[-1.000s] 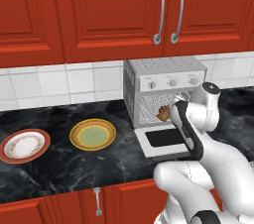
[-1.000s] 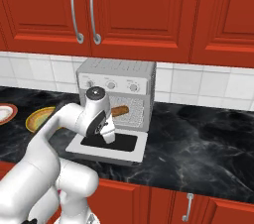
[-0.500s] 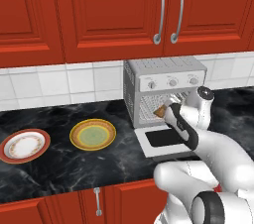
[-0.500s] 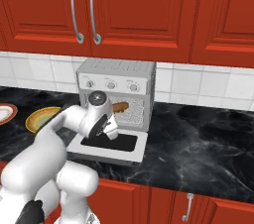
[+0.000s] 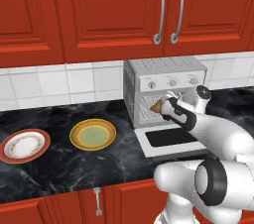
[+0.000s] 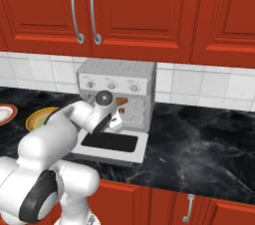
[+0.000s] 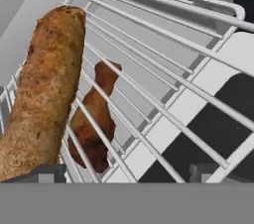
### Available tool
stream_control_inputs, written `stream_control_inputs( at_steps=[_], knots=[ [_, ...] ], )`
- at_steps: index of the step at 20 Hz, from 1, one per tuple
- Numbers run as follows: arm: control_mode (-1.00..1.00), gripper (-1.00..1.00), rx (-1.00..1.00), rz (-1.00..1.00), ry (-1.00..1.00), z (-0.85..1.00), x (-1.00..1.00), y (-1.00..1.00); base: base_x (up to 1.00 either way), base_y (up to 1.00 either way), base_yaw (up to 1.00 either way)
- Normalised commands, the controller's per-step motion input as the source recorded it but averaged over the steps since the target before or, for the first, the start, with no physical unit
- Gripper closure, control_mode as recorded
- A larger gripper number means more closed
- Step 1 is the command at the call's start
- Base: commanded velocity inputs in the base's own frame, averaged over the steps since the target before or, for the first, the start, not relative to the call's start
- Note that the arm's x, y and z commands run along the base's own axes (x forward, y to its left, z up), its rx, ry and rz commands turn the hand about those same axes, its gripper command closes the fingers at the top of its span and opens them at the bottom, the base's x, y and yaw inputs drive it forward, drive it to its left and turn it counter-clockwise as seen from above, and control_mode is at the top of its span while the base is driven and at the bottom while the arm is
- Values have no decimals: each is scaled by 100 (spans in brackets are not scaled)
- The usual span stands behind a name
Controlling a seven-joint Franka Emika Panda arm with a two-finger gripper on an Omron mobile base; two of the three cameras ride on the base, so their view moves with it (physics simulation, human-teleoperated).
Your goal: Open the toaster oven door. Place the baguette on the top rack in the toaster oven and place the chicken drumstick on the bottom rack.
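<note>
From my remote station, the gripper point(image 7: 121, 173), jaws apart, is at the toaster oven's opening, with the baguette point(image 7: 42, 94) at nine o'clock on the upper rack above the chicken drumstick point(image 7: 94, 124), amid black marble counter point(image 5: 59, 161) and red cabinets point(image 5: 99, 15).

White arm point(image 5: 213, 131) bent low and reaching forward; fingers point(image 7: 47, 172) spread wide, holding nothing
</note>
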Motion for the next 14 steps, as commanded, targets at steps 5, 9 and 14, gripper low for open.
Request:
stream_control_inputs(
  at_steps=[5, 9, 14],
  knots=[
    [-100, -100, 0, 8, -13, -2, 18, 0, 0, 0, 0],
    [-100, -100, 0, 6, -15, -4, -8, 0, 0, 0, 0],
    [-100, -100, 0, 0, -2, 49, -78, -5, 0, 0, 0]
  ],
)
